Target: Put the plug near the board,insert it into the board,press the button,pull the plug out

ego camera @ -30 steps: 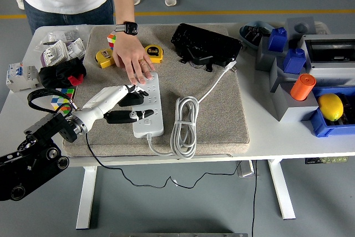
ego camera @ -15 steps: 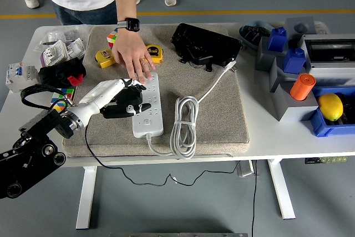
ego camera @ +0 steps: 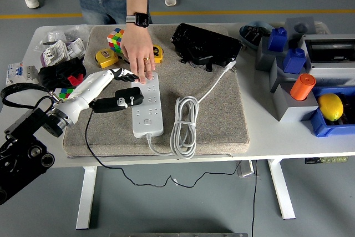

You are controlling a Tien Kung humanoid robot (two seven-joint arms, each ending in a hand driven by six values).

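Note:
A white power strip [ego camera: 148, 109] lies lengthwise on the grey mat [ego camera: 222, 115], its white cable coiled [ego camera: 186, 120] to its right. A black plug [ego camera: 117, 102] with its prongs showing hangs just left of the strip, clear of the sockets. My left hand [ego camera: 125, 86] comes in from the lower left on a white forearm and is shut on the plug. A person's hand [ego camera: 138, 56] with a black wristwatch presses down on the strip's far end. The plug's thin black cord runs down over the table's front edge.
A colour cube [ego camera: 115, 39] and two yellow tape measures [ego camera: 104, 57] sit behind the strip. A black case [ego camera: 205, 44] lies at the mat's far right. Blue and grey bins, an orange cylinder [ego camera: 303, 86] and a lemon [ego camera: 330, 106] fill the right side.
My left hand has lifted the plug off the strip and drawn it left. The person's hand stayed on the strip's far end while the person shifted right, uncovering the colour cube.

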